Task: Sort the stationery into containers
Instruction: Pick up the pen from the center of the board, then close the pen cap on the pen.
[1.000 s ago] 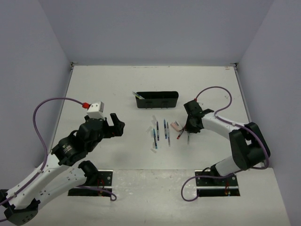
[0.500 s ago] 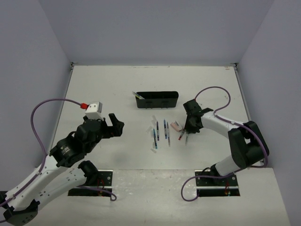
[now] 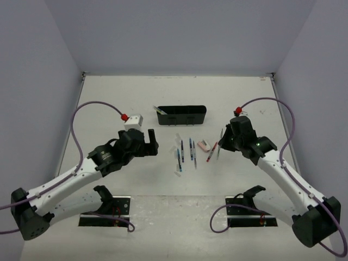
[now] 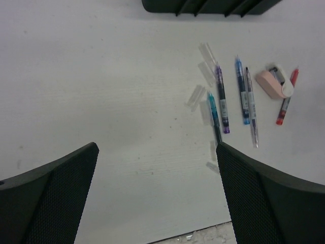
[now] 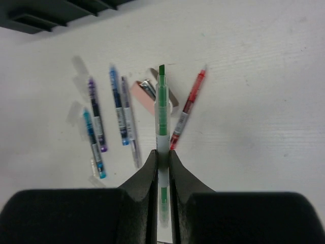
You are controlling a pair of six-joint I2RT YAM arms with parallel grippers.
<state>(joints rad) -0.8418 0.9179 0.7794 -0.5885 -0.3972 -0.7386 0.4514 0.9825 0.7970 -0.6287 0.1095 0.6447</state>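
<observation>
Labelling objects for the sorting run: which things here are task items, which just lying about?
Job: green pen (in right gripper), red pen, blue pen, purple pen, teal pen, pink stapler, black organizer tray.
Lying about: clear plastic pieces, purple cables, base plates.

Black tray point(image 3: 182, 115) lies lengthwise at far centre, a yellow-green pen point(image 3: 159, 110) leaning out of its left end; nearer, four pens lie roughly parallel, pointing far to near: teal pen point(image 5: 94, 145) leftmost, then purple pen point(image 5: 96, 114), blue pen point(image 5: 118, 113), grey pen point(image 5: 130, 129); right of them a pink stapler point(image 5: 142, 94), with a slanted red pen point(image 5: 188, 108) just beside it; green pen point(image 5: 161, 109) is pinched in the right gripper point(image 5: 162, 155), raised to the right of the red pen.
</observation>
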